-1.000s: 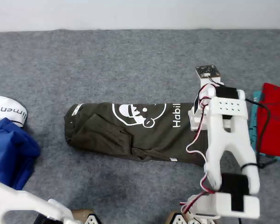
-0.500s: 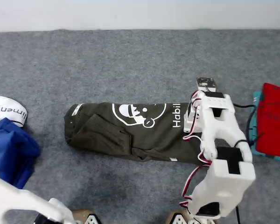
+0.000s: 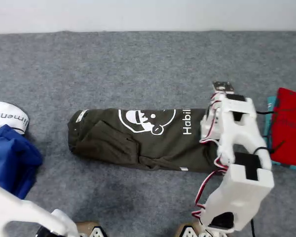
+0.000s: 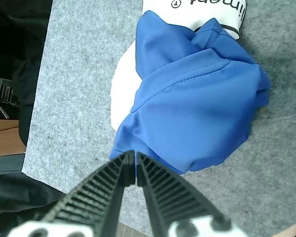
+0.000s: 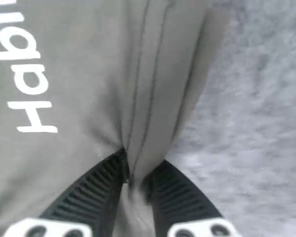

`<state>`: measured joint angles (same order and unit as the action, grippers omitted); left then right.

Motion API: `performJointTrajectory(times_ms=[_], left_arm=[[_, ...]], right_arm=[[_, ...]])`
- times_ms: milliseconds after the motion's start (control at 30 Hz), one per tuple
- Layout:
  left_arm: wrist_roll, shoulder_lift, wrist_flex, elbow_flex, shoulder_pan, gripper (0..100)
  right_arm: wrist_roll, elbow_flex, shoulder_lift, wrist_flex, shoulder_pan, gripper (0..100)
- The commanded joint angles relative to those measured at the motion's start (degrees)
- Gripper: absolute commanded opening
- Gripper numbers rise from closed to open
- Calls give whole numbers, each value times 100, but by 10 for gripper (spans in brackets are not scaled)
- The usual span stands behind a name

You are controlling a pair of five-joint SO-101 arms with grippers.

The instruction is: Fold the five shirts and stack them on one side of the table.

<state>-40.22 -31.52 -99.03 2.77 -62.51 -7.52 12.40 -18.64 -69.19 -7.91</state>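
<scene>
Jaws of the left gripper [image 4: 136, 167] are closed tip to tip, poised over the near hem of the blue shirt [image 4: 197, 98]; whether they touch the cloth cannot be told. That shirt lies crumpled on top of a white shirt [image 4: 122, 94] at the left side of the grey mat [image 3: 138, 64]. In the left wrist view the mat's edge runs close beside this pile, with dark floor beyond it.

A strip of bare mat separates the blue shirt from the olive shirt [image 3: 138, 136], which lies mid-table as a long band, folded lengthwise, its white print facing up. Behind it a broad stretch of mat reaches to the far edge, and more bare mat lies in front.

At the band's right end the right arm [image 3: 237, 148] leans over the cloth. The right gripper [image 5: 136, 174] is nearly closed, pinching a raised ridge of the olive shirt between its two pads, close to the shirt's edge, with mat just beside.

A red shirt [image 3: 288, 126] rests at the table's right edge, near the arm.
</scene>
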Motion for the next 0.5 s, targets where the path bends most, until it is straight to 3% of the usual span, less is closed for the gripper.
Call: performJointTrajectory(times_ms=[0, 233, 467], left_arm=[[-26, -167, -9, -127, 35, 16], [-26, -176, -9, -127, 35, 16], [-26, -176, -18, -127, 35, 16]], right_arm=[[-1055, -624, 75, -286, -804, 9], [-2769, -1767, 4, -505, -1859, 9], [-3174, -1899, 84, -1174, -1754, 9]])
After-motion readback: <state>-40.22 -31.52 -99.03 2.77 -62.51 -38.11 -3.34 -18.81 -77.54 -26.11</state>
